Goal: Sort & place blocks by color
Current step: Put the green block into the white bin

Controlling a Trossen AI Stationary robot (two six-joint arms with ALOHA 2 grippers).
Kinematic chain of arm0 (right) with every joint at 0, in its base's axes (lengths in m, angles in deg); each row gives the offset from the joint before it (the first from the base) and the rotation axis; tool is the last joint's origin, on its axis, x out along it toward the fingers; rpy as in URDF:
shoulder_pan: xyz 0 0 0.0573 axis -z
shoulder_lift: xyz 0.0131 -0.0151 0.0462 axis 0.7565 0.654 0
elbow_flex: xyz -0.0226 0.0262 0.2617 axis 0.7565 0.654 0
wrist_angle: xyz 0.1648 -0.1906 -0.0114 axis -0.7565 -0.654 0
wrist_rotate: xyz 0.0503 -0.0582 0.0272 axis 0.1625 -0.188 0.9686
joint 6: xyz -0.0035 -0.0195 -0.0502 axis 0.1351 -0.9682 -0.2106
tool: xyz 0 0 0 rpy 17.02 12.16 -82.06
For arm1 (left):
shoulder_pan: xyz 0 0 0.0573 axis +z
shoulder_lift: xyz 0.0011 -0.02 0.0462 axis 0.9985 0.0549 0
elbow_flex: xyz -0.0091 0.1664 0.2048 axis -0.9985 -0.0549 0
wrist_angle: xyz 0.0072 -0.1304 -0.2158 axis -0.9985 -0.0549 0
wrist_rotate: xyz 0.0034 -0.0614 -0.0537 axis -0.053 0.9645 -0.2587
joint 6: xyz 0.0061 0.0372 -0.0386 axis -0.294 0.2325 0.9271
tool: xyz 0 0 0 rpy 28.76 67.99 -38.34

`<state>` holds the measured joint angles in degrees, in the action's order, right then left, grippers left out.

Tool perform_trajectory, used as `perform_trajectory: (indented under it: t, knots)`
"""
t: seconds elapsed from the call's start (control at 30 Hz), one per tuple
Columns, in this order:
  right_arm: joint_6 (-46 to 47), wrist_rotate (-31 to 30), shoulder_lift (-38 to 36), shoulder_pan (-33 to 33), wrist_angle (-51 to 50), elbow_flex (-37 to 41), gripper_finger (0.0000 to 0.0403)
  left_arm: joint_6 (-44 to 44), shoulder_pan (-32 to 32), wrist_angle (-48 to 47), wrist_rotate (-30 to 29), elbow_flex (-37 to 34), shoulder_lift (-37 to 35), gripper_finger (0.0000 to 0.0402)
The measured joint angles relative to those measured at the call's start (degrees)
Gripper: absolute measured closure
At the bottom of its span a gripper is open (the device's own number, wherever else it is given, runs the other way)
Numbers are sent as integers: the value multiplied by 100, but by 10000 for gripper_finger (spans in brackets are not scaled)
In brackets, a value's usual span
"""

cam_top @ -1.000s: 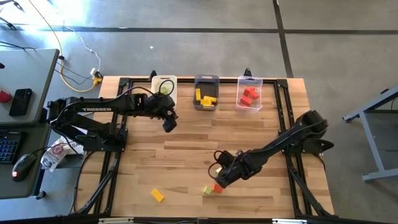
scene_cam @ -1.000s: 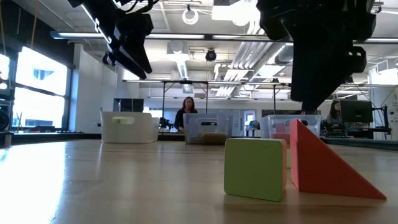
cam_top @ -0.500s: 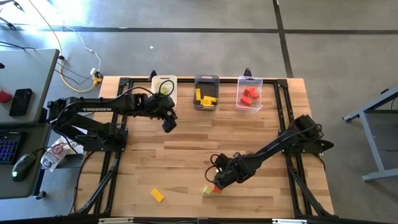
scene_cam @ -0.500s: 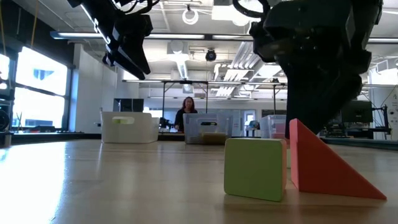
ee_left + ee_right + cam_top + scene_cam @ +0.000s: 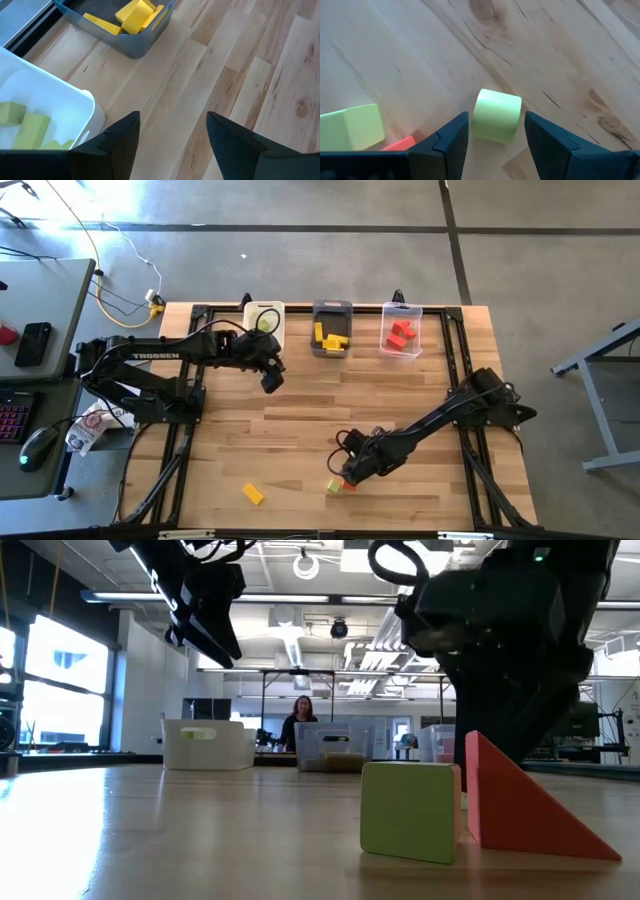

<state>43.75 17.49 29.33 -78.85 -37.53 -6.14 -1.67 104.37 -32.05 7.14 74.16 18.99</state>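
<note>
My right gripper (image 5: pixel 496 118) points down, open, near the table's front. Its fingers stand on either side of a light green block (image 5: pixel 495 106) that lies on the table; I see no touch. In the high view the right gripper (image 5: pixel 347 469) hides that block. Right beside it lie a second green block (image 5: pixel 333 487) and a red wedge (image 5: pixel 520 805), side by side. A yellow block (image 5: pixel 253 494) lies farther left. My left gripper (image 5: pixel 270 380) hangs open and high, in front of the white bin (image 5: pixel 264 323).
Three bins stand in a row at the far edge. The white bin (image 5: pixel 60 107) holds green blocks, the dark grey bin (image 5: pixel 331 330) yellow ones, the clear bin (image 5: pixel 402 335) red ones. Bare wood lies between the bins and the loose blocks. A person shows in the room beyond.
My right gripper has sunk toward the table and edged toward the near edge, coming down over the green block beside the red wedge. The blocks have stayed where they were.
</note>
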Motion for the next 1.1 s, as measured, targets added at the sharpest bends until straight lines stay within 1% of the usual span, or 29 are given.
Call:
perform_trajectory:
  t: [0.2, 0.27, 0.33, 0.5, 0.7, 0.93, 1.0, 1.1]
  knots:
    - [2, 73, 178, 0, 31, -5, 225, 0, 0, 0, 0, 0, 0, 188]
    - [2, 65, 209, 0, 30, -15, 231, 0, 0, 0, 0, 0, 0, 188]
    - [0, 61, 211, 0, 18, -15, 247, 0, 1, 1, 0, 0, 0, 188]
    - [-59, 84, 206, 0, 37, -15, 304, 0, 0, 0, 0, 0, 0, 188]
    - [-156, 106, 137, 0, 45, -2, 305, -4, 0, 0, 0, 0, 0, 188]
    - [-305, 65, -15, 77, 68, 11, 305, -444, 0, 2, 17, 0, 0, 188]
    - [-399, 53, -22, 133, 45, 11, 305, -577, 0, 1, 108, 0, 0, 188]
    - [-532, 20, -47, 220, 94, 11, 305, -806, 0, 1, 447, 0, 0, 188]
